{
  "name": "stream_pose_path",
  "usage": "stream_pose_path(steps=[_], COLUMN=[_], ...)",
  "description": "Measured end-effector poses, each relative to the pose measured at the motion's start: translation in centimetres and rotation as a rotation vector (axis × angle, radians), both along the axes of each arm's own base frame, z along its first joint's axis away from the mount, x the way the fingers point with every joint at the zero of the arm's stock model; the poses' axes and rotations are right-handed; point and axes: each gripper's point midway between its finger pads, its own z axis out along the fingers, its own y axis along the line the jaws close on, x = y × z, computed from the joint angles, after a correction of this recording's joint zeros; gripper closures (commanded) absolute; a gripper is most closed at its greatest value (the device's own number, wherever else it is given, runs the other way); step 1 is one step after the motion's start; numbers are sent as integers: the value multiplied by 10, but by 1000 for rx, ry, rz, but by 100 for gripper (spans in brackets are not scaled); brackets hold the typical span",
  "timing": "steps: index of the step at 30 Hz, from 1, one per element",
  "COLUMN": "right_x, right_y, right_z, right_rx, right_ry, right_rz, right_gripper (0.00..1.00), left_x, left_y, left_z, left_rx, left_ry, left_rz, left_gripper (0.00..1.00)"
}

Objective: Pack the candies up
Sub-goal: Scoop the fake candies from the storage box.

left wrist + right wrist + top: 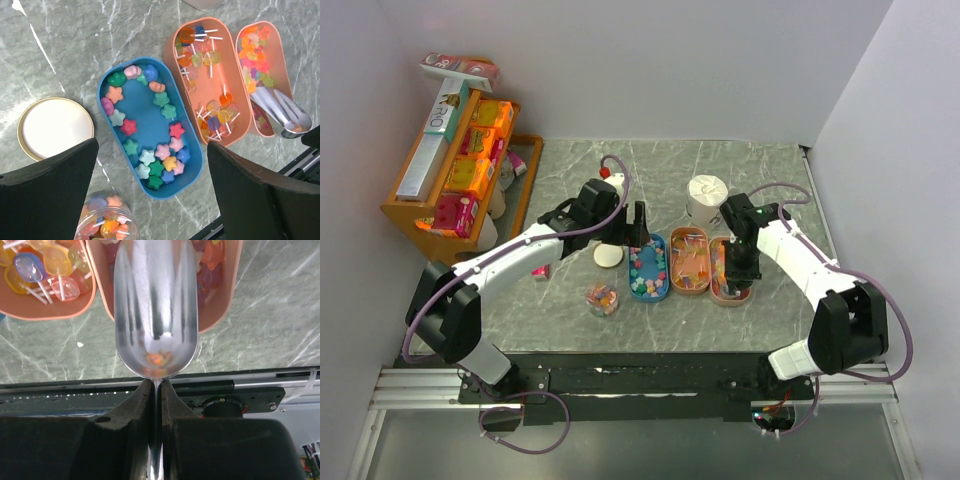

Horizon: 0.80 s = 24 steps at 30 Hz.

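Steel scoop (155, 305) first: my right hand (155, 390) is clenched on its thin handle. The bowl points away into the end tray (227, 300) and is nearly bare but for an orange glint at its heel; sweet or reflection, I cannot tell. I judge this the scooping step.

To do it well I should drive the lip low along the tray floor, under the candies (255, 55), then drop the heel so a modest load settles back. I should keep my wrist level on the way out. The jar (107, 222) stands nearest me, past two trays, wide-mouthed and part filled.

My left hand (152, 175) hangs released, fingers wide, over the blue tray (145, 107) of star candies; it could steady that jar. The lid (55, 127) lies off, beside the blue tray. Farther on, the middle tray (170, 50) holds lollipops (215, 107).
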Motion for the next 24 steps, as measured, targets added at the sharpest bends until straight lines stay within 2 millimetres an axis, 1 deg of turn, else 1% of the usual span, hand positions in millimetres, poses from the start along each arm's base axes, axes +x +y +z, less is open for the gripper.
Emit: stream_pose_path(steps=[8,15,24], right_x=[9,17,33], right_y=[-3,-6,-12], right_z=[-15,-38,-43], right_rx=[-25,-53,-92], right_ry=[-25,-29,-80], right_rz=[-3,-8,5], right_gripper=[100,100,100], left_x=[1,3,4], left_y=[2,4,6], left_z=[-1,-1,-2], left_rx=[10,17,28], left_ry=[-3,-8,-16], left_rz=[9,16,23], left_gripper=[3,4,4])
